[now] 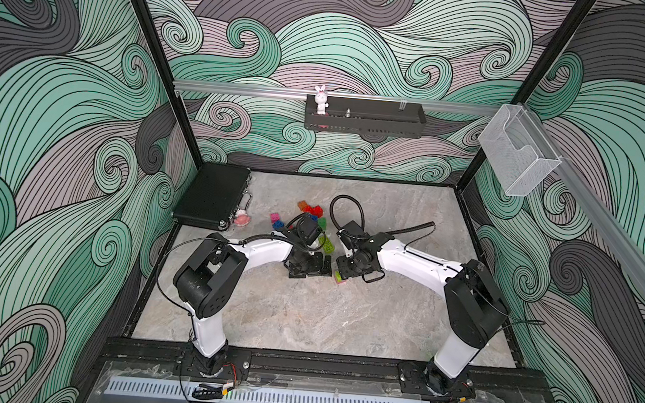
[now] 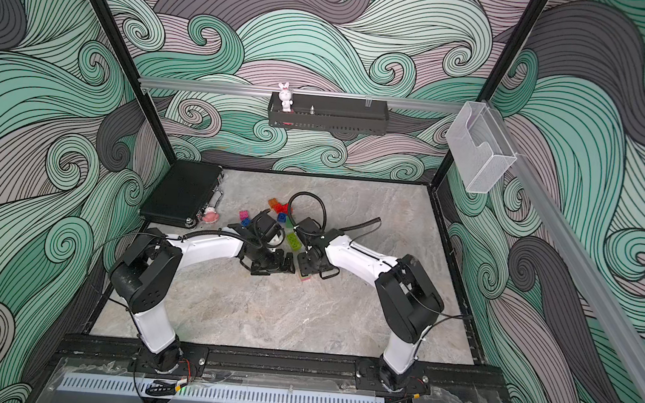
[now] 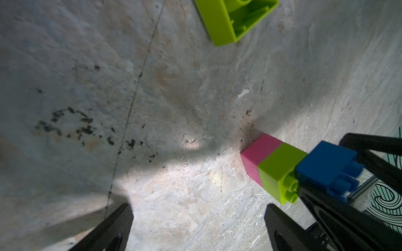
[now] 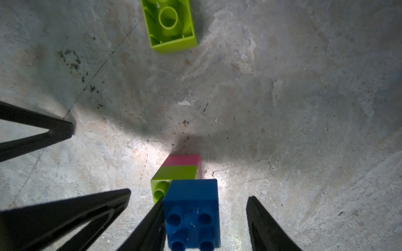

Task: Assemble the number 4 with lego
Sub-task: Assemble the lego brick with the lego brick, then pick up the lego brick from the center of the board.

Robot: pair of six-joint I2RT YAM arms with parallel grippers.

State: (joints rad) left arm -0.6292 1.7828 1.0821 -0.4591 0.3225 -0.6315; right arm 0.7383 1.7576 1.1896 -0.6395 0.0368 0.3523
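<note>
A small lego stack stands on the table: a pink brick (image 4: 185, 160) at the bottom, a lime brick (image 4: 176, 172) on it, and a blue brick (image 4: 191, 195) on top, set off to one side. My right gripper (image 4: 206, 201) is open around the blue brick; one finger touches it and the other stands apart. The stack (image 1: 340, 279) shows under that gripper in both top views. My left gripper (image 3: 198, 214) is open and empty just beside the stack (image 3: 280, 167). A loose lime brick (image 4: 173, 44) lies hollow side up beyond it.
Several loose red, orange, pink and blue bricks (image 1: 310, 210) lie behind the arms. A black case (image 1: 211, 197) and a pink-and-white toy figure (image 1: 241, 218) sit at the back left. A black shelf (image 1: 362, 121) and a clear box (image 1: 517, 157) hang on the walls.
</note>
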